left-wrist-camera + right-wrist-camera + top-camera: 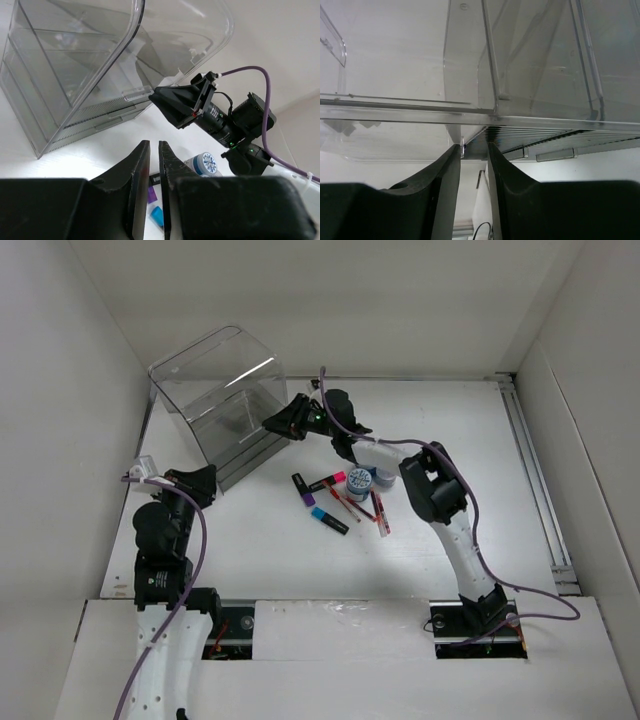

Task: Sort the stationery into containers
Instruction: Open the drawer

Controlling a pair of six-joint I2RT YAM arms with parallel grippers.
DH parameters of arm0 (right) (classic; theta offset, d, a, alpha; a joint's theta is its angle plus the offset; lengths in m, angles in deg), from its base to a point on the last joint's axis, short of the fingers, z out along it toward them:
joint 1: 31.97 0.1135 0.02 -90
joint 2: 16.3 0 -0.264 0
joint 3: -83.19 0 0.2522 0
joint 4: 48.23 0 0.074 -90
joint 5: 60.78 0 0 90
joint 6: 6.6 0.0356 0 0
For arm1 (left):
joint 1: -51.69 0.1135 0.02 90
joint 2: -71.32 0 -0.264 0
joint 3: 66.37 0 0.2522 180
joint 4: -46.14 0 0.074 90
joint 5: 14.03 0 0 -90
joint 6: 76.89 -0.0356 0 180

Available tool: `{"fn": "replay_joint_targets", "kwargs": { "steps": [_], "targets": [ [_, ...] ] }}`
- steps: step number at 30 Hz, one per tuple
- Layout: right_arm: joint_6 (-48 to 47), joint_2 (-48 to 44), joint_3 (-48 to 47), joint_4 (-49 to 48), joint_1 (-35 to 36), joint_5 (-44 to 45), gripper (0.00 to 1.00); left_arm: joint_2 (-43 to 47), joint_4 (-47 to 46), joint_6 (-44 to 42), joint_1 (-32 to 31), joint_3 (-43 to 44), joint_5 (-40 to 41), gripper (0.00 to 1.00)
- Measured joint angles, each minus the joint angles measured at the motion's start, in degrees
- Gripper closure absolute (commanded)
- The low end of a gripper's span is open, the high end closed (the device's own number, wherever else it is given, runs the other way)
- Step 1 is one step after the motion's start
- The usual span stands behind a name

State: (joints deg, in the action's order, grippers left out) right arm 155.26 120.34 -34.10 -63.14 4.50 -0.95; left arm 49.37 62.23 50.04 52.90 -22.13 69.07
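1. Two arms show in the top external view. My right gripper [288, 423] sits at the front edge of the clear organizer [215, 390], which stands at the far left of the table [480, 490]. My left gripper [203, 483] hangs just beside the organizer's near corner. The stationery lies loose mid-table: markers [322, 484], red pens [379, 512] and two rolls [360, 480]. I cannot read either jaw width from this height.

2. Left wrist view: the left gripper [153, 148] has its jaws a narrow slit apart, with nothing between them. Only this view shows that the right gripper [157, 97] has its tip at a small tab [137, 93] on the rim of the organizer [60, 75] lid. One roll [205, 163] and a blue-capped marker [156, 217] lie beyond my fingers.

3. Right wrist view: the right gripper [473, 147] has its jaws slightly parted. The organizer [535, 60] rim crosses just above the tips, and a sliver of clear plastic sits beside the left fingertip. I cannot tell whether it is pinched. Here too I see the ribbed drawers [535, 135] close up.
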Motion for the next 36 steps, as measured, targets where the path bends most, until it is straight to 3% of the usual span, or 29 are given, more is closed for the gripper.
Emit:
{"fn": "replay_joint_targets", "kwargs": {
  "steps": [3, 9, 22, 27, 36],
  "targets": [
    [0.0, 0.7, -0.7, 0.0, 0.0, -0.2, 0.74, 0.0, -0.1, 0.5, 0.0, -0.4, 0.0, 0.9],
    [0.0, 0.7, -0.6, 0.0, 0.1, -0.7, 0.74, 0.9, 0.4, 1.6, 0.0, -1.9, 1.6, 0.9],
    [0.0, 0.5, 5.5, -1.8, 1.4, -3.6, 0.68, 1.6, 0.6, 3.2, 0.0, -4.2, 3.0, 0.9],
    [0.1, -0.1, 5.9, -2.2, 1.4, -4.4, 0.64, 1.6, 0.4, 3.3, 0.0, -4.5, 2.9, 0.89],
    [0.5, -2.0, 4.6, -3.2, 1.4, -4.3, 0.64, 1.7, 0.4, 3.5, 0.0, -5.7, 2.9, 0.89]
  ]
}}
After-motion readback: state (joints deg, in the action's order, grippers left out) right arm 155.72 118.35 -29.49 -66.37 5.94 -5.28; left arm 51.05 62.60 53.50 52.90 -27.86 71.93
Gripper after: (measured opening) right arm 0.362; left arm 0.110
